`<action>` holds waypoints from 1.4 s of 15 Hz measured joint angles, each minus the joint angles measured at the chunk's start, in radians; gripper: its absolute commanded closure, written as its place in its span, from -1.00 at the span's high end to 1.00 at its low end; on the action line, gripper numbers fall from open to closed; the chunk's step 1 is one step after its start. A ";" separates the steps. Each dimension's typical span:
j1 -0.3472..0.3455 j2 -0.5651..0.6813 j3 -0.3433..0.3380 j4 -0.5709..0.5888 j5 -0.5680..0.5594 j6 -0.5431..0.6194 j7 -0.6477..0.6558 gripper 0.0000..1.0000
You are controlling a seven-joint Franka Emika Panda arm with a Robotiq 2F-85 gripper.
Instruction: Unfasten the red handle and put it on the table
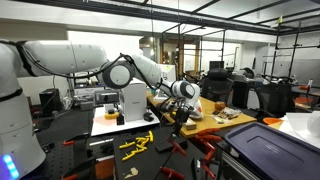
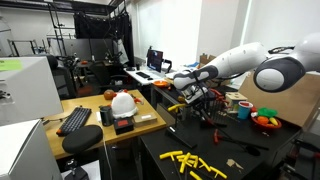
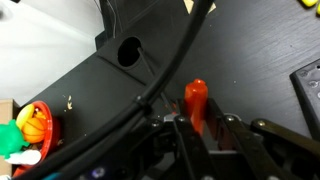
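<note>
- The fingers (image 3: 232,135) are clamped on the red handle (image 3: 196,100). In the wrist view the handle stands between them, with its rounded end pointing away from the camera.
- The handle is over the black desk (image 3: 262,60). Whether its far end touches the surface cannot be told.
- In an exterior view the white arm (image 1: 140,70) reaches down over the desk. The handle is too small to make out there.
- A dark cable (image 3: 175,55) runs diagonally across the wrist view, just beside the handle.
- There is a round hole (image 3: 129,50) in the desk top, beyond the cable.
- A bowl of toy fruit (image 3: 30,125) sits on the desk, well apart from the fingers.
- Yellow parts (image 1: 137,145) lie scattered on the desk, near its front edge.
</note>
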 measured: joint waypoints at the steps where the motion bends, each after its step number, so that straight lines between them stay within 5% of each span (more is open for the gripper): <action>1: 0.005 0.002 0.000 -0.011 0.000 0.021 0.000 -0.88; 13: -0.094 0.006 -0.006 -0.034 0.004 0.132 0.006 -0.88; 21: -0.082 0.006 -0.006 -0.035 0.002 0.130 -0.003 -0.88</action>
